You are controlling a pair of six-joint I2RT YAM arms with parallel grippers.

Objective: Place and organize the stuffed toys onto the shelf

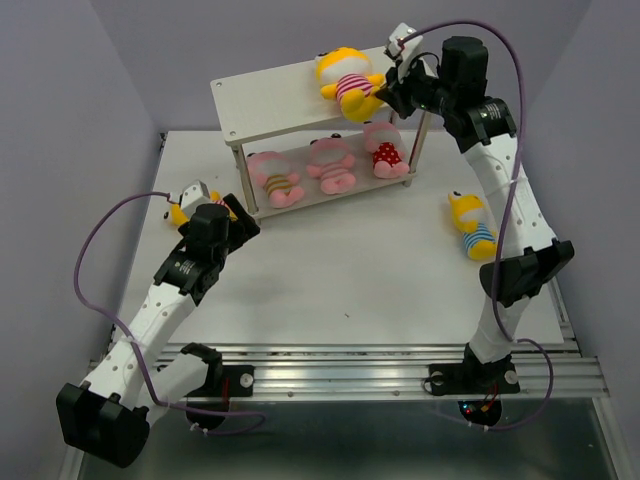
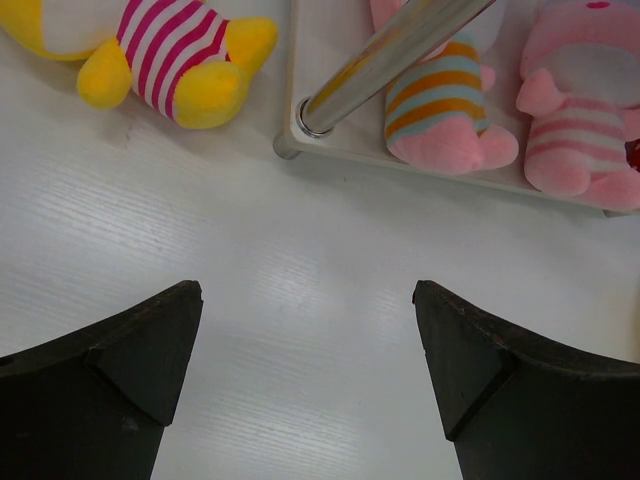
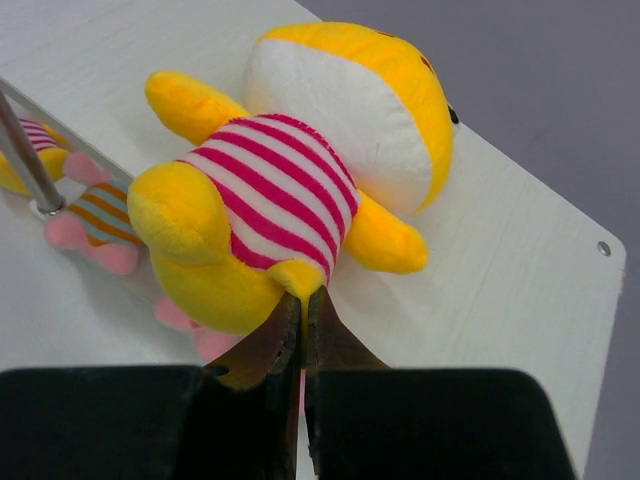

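My right fingers (image 3: 295,338) are pinched shut on the bottom tip of the yellow toy (image 3: 290,190). It's lying on the top board of the shelf (image 3: 520,290), head pointing straight away from the fingers, long axis across the board. I'd say letting go comes next. Left fingers (image 2: 140,360) gape wide and empty over the worktop (image 2: 300,250), with a second yellow toy (image 2: 170,50) ahead and to their left.
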